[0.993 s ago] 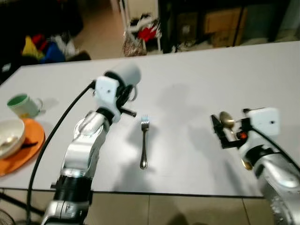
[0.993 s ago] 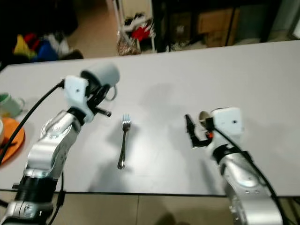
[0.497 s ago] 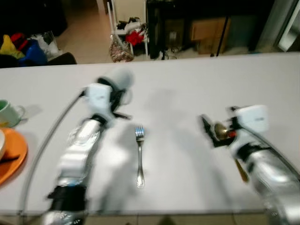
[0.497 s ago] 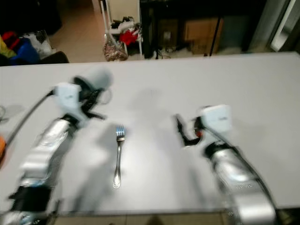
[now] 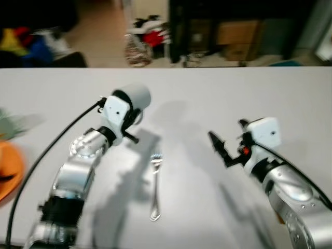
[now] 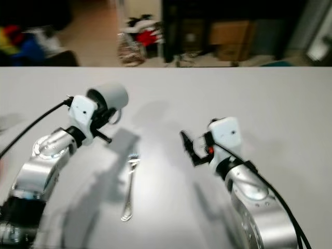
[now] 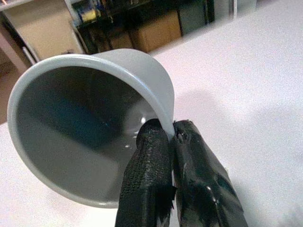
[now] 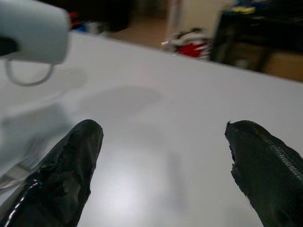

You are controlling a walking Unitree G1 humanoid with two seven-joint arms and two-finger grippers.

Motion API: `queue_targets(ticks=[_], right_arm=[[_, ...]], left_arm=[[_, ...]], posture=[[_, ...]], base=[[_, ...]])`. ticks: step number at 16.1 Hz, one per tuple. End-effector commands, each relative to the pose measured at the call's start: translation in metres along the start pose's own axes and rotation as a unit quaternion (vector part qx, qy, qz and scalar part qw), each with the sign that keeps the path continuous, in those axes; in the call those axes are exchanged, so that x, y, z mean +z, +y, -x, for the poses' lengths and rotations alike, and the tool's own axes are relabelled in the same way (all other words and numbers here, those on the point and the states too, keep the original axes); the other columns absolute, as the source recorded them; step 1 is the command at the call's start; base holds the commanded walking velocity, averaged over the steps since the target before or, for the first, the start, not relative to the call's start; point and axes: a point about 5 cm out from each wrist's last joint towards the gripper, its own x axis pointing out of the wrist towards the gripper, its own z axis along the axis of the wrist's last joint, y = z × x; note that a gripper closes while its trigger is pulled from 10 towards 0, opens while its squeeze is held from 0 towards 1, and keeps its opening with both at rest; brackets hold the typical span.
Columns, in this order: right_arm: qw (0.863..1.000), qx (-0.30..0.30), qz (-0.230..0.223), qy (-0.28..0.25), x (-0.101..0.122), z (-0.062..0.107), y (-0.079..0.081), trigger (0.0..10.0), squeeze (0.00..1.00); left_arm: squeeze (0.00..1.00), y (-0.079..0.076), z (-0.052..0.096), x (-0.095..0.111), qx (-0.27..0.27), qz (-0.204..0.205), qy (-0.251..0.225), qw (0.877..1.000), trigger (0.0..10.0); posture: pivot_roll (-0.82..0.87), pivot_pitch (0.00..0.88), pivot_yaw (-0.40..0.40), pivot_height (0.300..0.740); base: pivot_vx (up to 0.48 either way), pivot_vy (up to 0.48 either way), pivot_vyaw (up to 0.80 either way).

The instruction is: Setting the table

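Observation:
My left gripper (image 7: pixel 170 130) is shut on the rim of a grey mug (image 5: pixel 135 96), holding it tilted above the white table (image 5: pixel 207 88), left of the middle. A silver fork (image 5: pixel 154 184) lies on the table just below and to the right of the mug, tines pointing away from me. My right gripper (image 5: pixel 221 148) hovers low over the table to the right of the fork. It is open (image 8: pixel 163 130) with nothing between its fingers, and points toward the table's far edge.
An orange plate (image 5: pixel 9 174) sits at the table's left edge with a blurred green mug (image 5: pixel 4 124) behind it. Beyond the far edge are dark shelving (image 5: pixel 228 26), a bag of red items (image 5: pixel 148 39) and coloured clutter on the floor.
The camera has shifted, so the whole scene has slid. My right gripper has moved left toward the table's middle, and the golden spoon seen beside it earlier is out of sight. The left gripper still holds the mug.

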Motion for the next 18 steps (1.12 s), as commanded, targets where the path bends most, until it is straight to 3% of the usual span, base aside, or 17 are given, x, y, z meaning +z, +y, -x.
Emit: queue_targets(ticks=[1, 4, 5, 7, 8, 12, 14, 18], right_arm=[[1.000, 0.007, 0.014, -0.007, 0.004, 0.004, 0.000, 10.0, 0.00], [0.998, 0.034, 0.045, 0.011, 0.001, 0.010, 0.000, 10.0, 0.00], [0.996, 0.054, 0.065, 0.030, -0.003, 0.013, 0.001, 10.0, 0.00], [0.990, 0.101, 0.081, 0.057, -0.005, 0.021, 0.010, 10.0, 0.00], [0.986, 0.127, 0.084, 0.068, -0.004, 0.026, 0.015, 10.0, 0.00], [0.979, 0.157, 0.092, 0.093, -0.007, 0.036, 0.024, 10.0, 0.00], [0.975, 0.171, 0.092, 0.112, -0.010, 0.045, 0.029, 10.0, 0.00], [0.967, 0.203, 0.087, 0.130, -0.010, 0.053, 0.033, 10.0, 0.00]], left_arm=[[0.00, -0.001, -0.009, 0.012, -0.028, -0.033, -0.013, 0.999, 10.0], [0.00, 0.003, -0.032, 0.024, -0.096, -0.088, -0.001, 0.992, 10.0], [0.00, 0.001, -0.047, 0.031, -0.145, -0.118, 0.012, 0.982, 10.0], [0.00, 0.000, -0.060, 0.034, -0.192, -0.171, 0.044, 0.965, 10.0], [0.00, 0.001, -0.064, 0.040, -0.218, -0.210, 0.064, 0.951, 10.0], [0.00, 0.006, -0.071, 0.054, -0.264, -0.294, 0.103, 0.913, 10.0], [0.00, 0.010, -0.069, 0.055, -0.303, -0.347, 0.143, 0.876, 10.0], [0.00, 0.016, -0.062, 0.059, -0.369, -0.343, 0.180, 0.845, 10.0]], posture=[[-0.07, 0.000, 0.116, 0.740], [-0.10, 0.000, 0.161, 0.740], [-0.12, 0.000, 0.170, 0.740], [-0.14, 0.000, 0.179, 0.740], [-0.14, 0.000, 0.186, 0.740], [-0.16, 0.000, 0.221, 0.740], [-0.18, 0.000, 0.242, 0.740], [-0.17, 0.000, 0.239, 0.740]], base=[[0.000, 0.000, 0.00], [0.000, 0.000, 0.00], [0.000, 0.000, 0.00], [0.000, 0.000, 0.00], [0.000, 0.000, 0.00], [0.000, 0.000, 0.00], [0.000, 0.000, 0.00], [0.000, 0.000, 0.00]])
